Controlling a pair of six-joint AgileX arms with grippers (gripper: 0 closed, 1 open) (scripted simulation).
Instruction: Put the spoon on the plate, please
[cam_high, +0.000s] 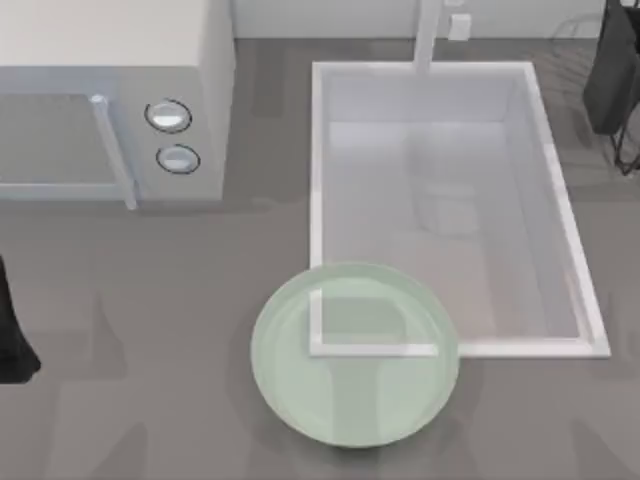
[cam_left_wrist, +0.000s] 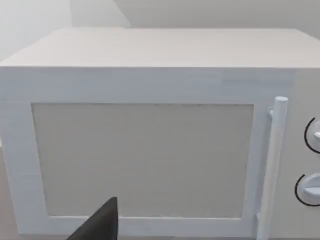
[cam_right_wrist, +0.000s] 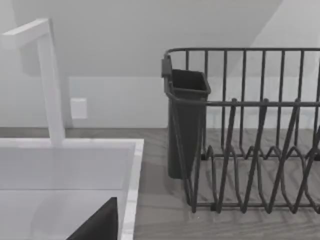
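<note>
The pale mint-green plate (cam_high: 355, 353) lies on the grey counter near the front, and its far part overlaps the front left corner of the sink. Nothing rests on it. The spoon is out of view. My left arm (cam_high: 12, 335) is a dark shape at the left edge of the top view, well left of the plate. A dark tip of my left gripper (cam_left_wrist: 100, 225) points at the microwave door. My right arm (cam_high: 612, 70) is out of the top view. A dark tip of my right gripper (cam_right_wrist: 100, 222) hangs over the sink's edge.
A white microwave (cam_high: 110, 100) with two knobs and a door handle (cam_left_wrist: 274, 165) stands at the back left. The white sink (cam_high: 560, 210) fills the middle right, with its faucet (cam_right_wrist: 47, 75) behind it. A dark wire dish rack (cam_right_wrist: 260, 145) with a utensil cup (cam_right_wrist: 186, 120) stands at the far right.
</note>
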